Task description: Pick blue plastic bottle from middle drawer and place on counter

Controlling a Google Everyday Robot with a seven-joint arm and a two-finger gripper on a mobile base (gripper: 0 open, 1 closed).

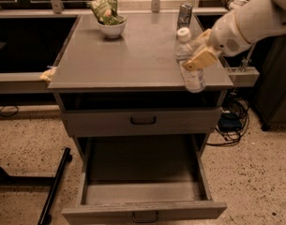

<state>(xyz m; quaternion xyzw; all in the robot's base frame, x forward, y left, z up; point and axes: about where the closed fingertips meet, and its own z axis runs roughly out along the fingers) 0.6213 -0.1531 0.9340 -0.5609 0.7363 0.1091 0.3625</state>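
The white arm [255,18] is cut off at the upper right edge of the frame. The gripper [196,53] sits right of centre, clamped around the blue plastic bottle [188,67]. 1 tan finger [202,58] crosses the bottle's front and the other is mostly hidden behind it.

The bottle leans, white cap up and to the left, over the counter [128,55] at its right front corner. Whether it touches the surface cannot be told. The middle drawer [142,211] stands pulled out at the bottom, nothing visible inside.

There are 1 bottle, 1 drink can [184,15] at the counter's far right, 1 white bowl [111,29] holding a green packet at the upper left, and 2 drawers, with the upper drawer [142,121] closed.
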